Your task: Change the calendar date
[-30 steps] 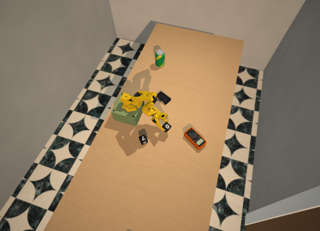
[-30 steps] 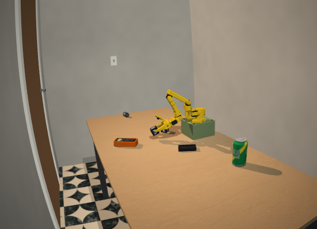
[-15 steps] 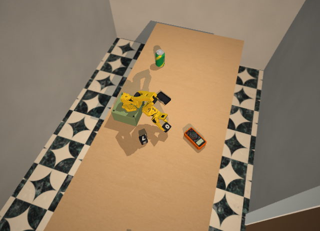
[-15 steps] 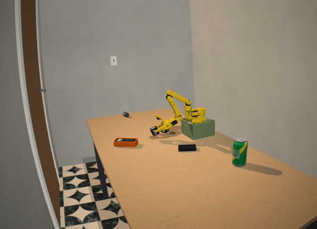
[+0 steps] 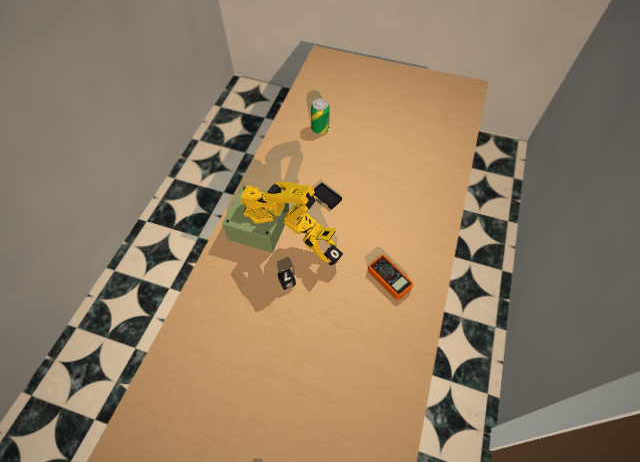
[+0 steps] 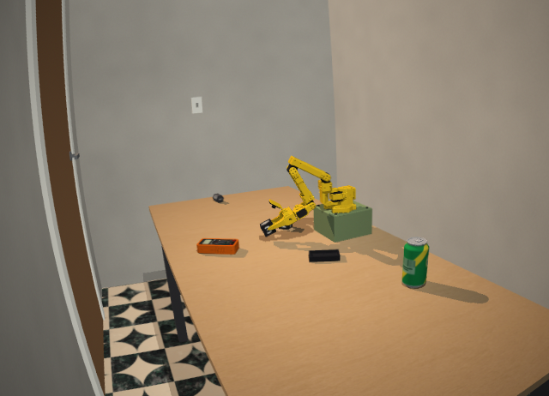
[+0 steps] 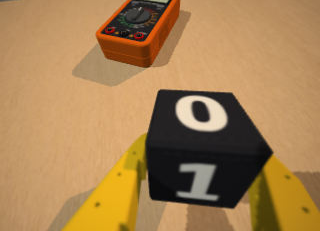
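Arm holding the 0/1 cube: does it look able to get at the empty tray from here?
Probably yes. The tray lies near the arm's base block with nothing standing between it and the gripper, which is shut on the cube. The multimeter and can sit off that path.

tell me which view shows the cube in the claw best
The wrist view: the black cube fills the frame between the yellow fingers, its 0 and 1 faces readable. The top view shows it small at the claw, only the 0 legible. The exterior view shows just a dark block, digits unreadable.
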`<state>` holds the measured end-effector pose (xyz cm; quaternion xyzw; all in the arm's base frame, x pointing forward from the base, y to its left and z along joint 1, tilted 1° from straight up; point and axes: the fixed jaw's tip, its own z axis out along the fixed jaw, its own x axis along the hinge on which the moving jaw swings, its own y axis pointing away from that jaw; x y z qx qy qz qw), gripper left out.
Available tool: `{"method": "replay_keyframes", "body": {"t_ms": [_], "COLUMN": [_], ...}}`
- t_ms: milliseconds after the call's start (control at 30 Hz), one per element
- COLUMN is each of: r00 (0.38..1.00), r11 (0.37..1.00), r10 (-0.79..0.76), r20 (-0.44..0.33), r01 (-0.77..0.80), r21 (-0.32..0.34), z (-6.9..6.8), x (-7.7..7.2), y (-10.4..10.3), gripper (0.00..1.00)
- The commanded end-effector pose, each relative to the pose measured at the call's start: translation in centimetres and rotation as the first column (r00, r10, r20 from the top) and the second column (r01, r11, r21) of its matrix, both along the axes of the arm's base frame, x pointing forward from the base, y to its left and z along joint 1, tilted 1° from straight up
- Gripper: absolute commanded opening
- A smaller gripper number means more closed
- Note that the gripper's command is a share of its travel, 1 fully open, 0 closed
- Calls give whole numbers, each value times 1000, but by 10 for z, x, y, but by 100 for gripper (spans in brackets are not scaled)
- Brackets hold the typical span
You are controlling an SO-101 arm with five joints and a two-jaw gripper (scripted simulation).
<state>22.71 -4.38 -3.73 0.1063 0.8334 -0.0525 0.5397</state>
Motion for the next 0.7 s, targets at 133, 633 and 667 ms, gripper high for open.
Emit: {"method": "replay_keyframes", "body": {"t_ms": [133,633,667], "r00": [1000,1000,1000], "r11": [1000,1000,1000], "r10": [-11,-11,-11], "r20": [9,4,3], "r01": [11,11,11], "r21": [7,8,9], "z": [-4,-8,-9], "x": [0,0,0], "y": [-2,-2,-2], "gripper": [0,0,0]}}
